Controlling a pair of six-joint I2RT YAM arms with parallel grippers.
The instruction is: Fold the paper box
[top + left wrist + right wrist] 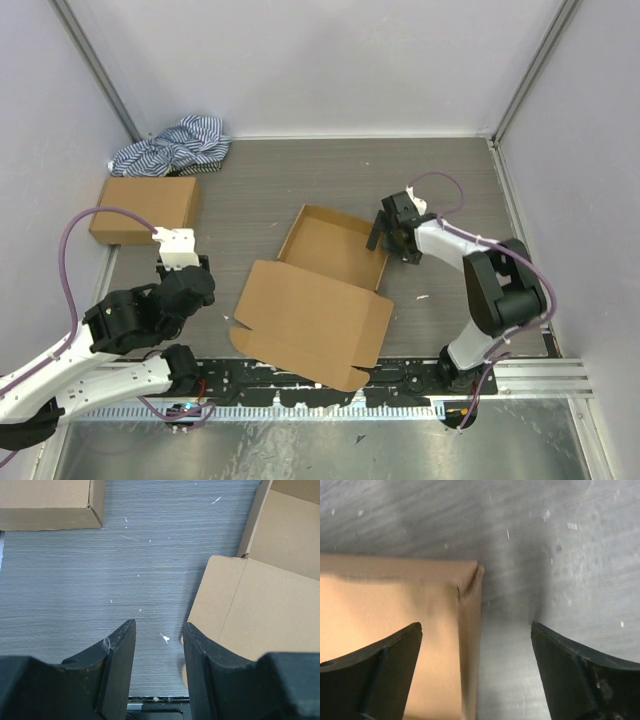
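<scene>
The paper box (318, 290) lies open near the middle of the grey surface (260, 190), which has a fine wood grain. The box is plain brown corrugated cardboard. It has a shallow tray with low standing walls, and a wide flat lid panel that spreads toward 6 o'clock.

My right jaws stand wide apart at 3 o'clock of the tray and hold nothing. One thin wall, near its corner, passes between them.

My left jaws, at 9 o'clock of the box, are partly open and empty, over bare surface just beside the lid's corner.

A closed oblong carton (145, 208) rests at 10 o'clock. A crumpled blue-and-white striped cloth (175, 145) lies at 11 o'clock.
</scene>
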